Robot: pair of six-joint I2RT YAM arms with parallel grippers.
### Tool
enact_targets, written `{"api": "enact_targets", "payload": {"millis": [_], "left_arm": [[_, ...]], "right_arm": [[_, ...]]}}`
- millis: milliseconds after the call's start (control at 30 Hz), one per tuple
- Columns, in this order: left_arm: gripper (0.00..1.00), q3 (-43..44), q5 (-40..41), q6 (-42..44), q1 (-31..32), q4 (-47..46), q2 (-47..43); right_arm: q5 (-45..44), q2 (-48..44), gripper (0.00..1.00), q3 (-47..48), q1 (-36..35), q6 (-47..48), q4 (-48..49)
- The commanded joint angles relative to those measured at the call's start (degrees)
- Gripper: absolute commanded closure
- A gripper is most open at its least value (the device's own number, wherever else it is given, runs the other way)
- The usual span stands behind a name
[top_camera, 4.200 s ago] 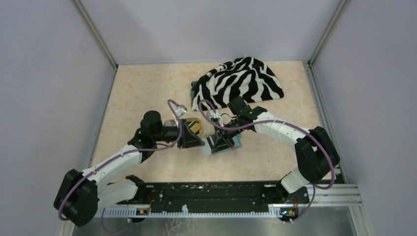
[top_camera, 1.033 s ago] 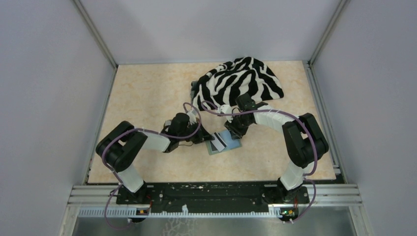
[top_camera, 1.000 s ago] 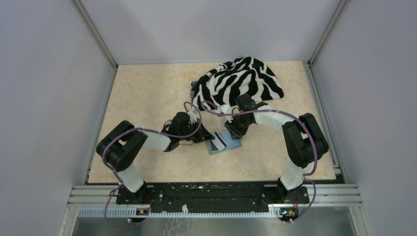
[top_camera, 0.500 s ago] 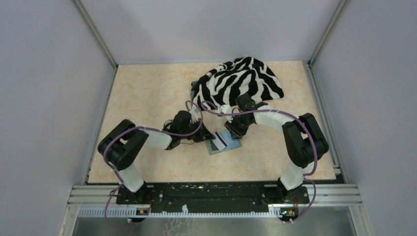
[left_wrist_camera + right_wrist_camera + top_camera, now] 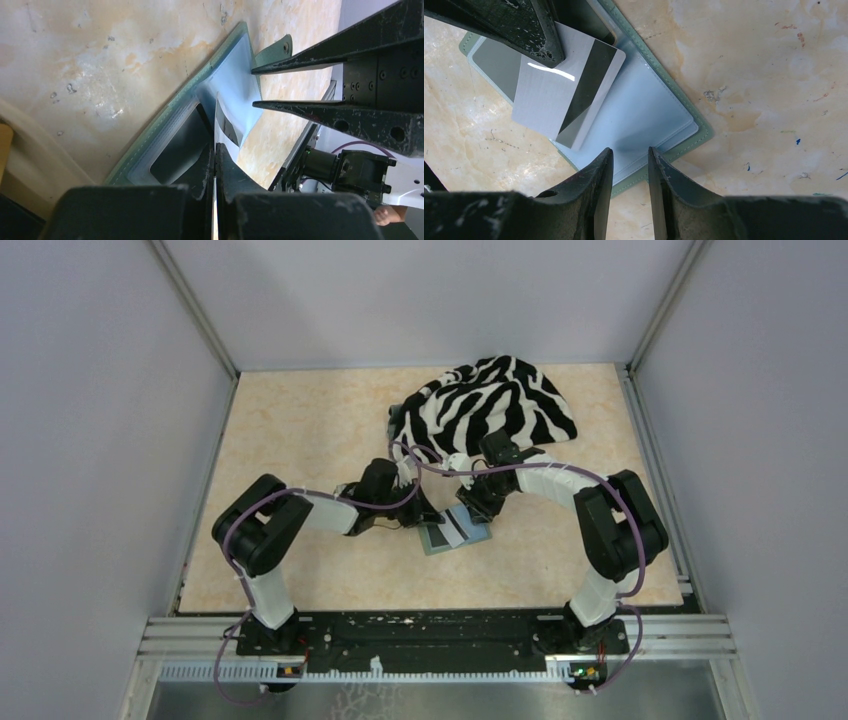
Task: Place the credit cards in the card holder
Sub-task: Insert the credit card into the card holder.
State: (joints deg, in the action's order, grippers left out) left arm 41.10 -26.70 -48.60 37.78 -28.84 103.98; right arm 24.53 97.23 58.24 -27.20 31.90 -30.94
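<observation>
The card holder [image 5: 442,543] lies open on the table, sage-green rim up and pale blue-grey inside [image 5: 649,112] showing. My left gripper [image 5: 215,147] is shut on one of the credit cards [image 5: 549,95], a pale card with a dark diagonal stripe. It holds the card edge-on over the holder's left half [image 5: 165,137], low against the pocket. My right gripper [image 5: 630,152] is open with a narrow gap. Its tips sit over the holder's back right edge with nothing between them. In the top view the left gripper [image 5: 425,517] and right gripper [image 5: 478,510] flank the holder.
A zebra-striped cloth [image 5: 490,410] lies bunched at the back right, just behind the right arm. A tan tray rim [image 5: 25,165] shows at the lower left of the left wrist view. The right gripper's fingers [image 5: 350,50] stand close to the right of the card.
The left arm has slid rightward, carrying the striped card further over the open holder. The right arm has moved across and down; the holder has stayed put.
</observation>
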Motion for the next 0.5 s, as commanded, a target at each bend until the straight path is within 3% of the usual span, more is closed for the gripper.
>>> {"api": "enact_targets", "payload": {"millis": [0,467], "left_arm": [[1.0,2.35,0.2,1.37,0.1,7.55,1.74],[0.97,9.4,2.79,5.35,0.1,23.59,3.86]], "right_arm": [[0.51,0.45,0.68,2.44,0.05,-0.06,-0.73],[0.82,-0.03,0.68,2.43,-0.22,-0.43,-0.18]]}}
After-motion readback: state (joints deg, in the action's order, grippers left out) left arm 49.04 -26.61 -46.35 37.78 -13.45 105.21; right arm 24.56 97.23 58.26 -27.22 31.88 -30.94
